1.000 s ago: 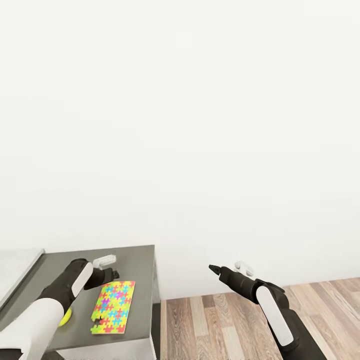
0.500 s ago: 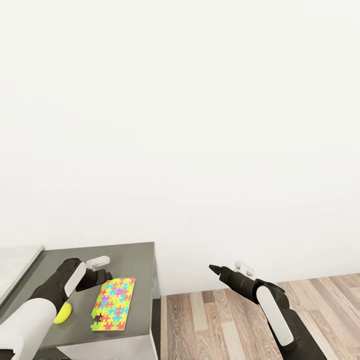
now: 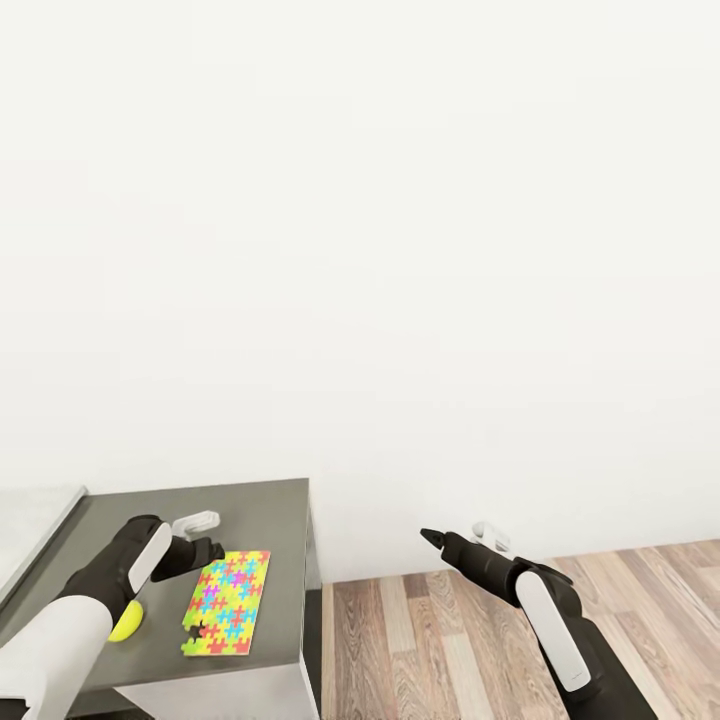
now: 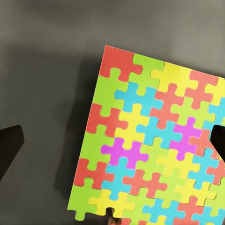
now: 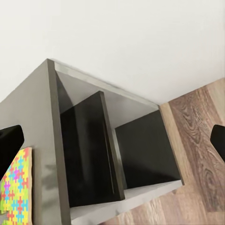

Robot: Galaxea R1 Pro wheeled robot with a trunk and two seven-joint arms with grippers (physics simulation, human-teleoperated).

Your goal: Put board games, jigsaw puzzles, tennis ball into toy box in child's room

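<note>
Left wrist view: jigsaw puzzle [image 4: 154, 154] flat, multicoloured, interlocking pieces.

The left arm [image 3: 100, 590] hides part of the tennis ball [image 3: 127, 626]; the left wrist view's frame edge crops the jigsaw puzzle [image 4: 150, 145].

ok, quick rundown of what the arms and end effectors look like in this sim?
Both arms match: glossy white shell segments joined by black joint and wrist sections. The left end effector and right end effector each have two black fingers. No cables or markings show.
</note>
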